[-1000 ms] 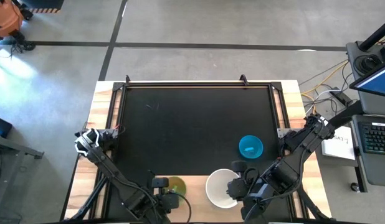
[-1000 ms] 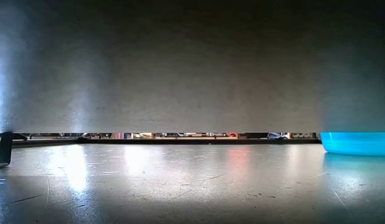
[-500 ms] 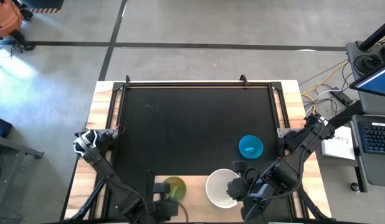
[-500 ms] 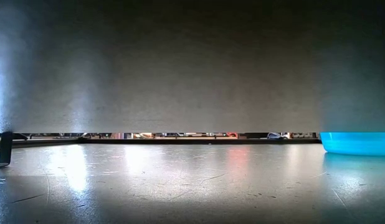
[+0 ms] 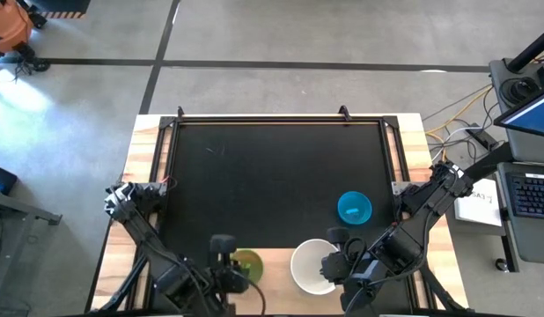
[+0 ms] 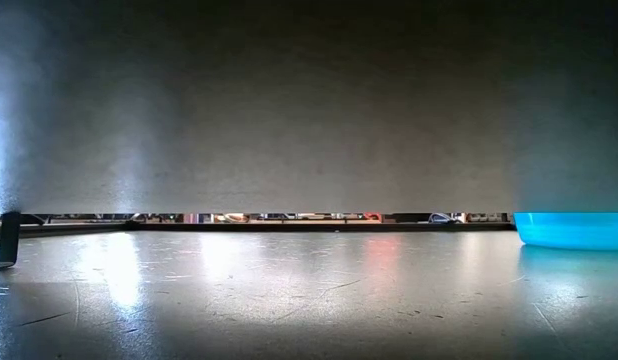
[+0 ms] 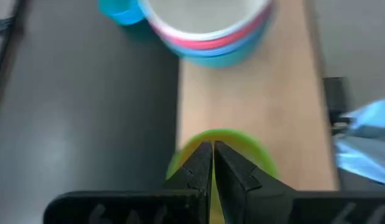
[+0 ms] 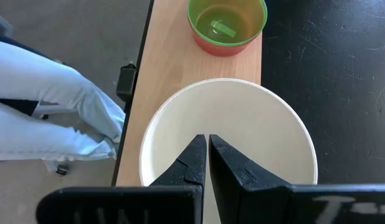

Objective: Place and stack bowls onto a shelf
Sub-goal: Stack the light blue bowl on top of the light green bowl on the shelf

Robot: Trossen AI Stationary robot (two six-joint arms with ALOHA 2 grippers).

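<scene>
A yellow-green bowl [image 5: 248, 261] sits on the light-wood shelf [image 7: 255, 93] at the table's near edge, and a reddish rim [image 8: 225, 48] shows under it. My left gripper [image 7: 212, 152] is shut just over this bowl, at its left side in the high view [image 5: 224, 262]. A white bowl [image 5: 312, 266] tops a stack on the shelf, with red and blue rims [image 7: 211, 46] below it. My right gripper [image 8: 207, 146] is shut over the white bowl's hollow. A cyan bowl [image 5: 354, 208] stands alone on the black mat. My left gripper has its shut fingertips [image 7: 205, 155] above the yellow-green bowl's rim [image 7: 220, 134], pointing down at a slant; I cannot tell whether they touch it. My right gripper has its shut fingertips [image 8: 195, 152] inside the white bowl's rim [image 8: 149, 149]; I cannot tell whether they touch it.
The black mat [image 5: 272, 176] stretches behind the shelf, with only the cyan bowl [image 6: 574, 230] on it. A person's light-blue trouser legs show beyond the near edge. A laptop and cables [image 5: 518, 176] lie off the table's right side.
My left arm has barely moved and its gripper is still over the yellow-green bowl, which shows about as much as before. The bowls and my right arm have stayed where they were.
</scene>
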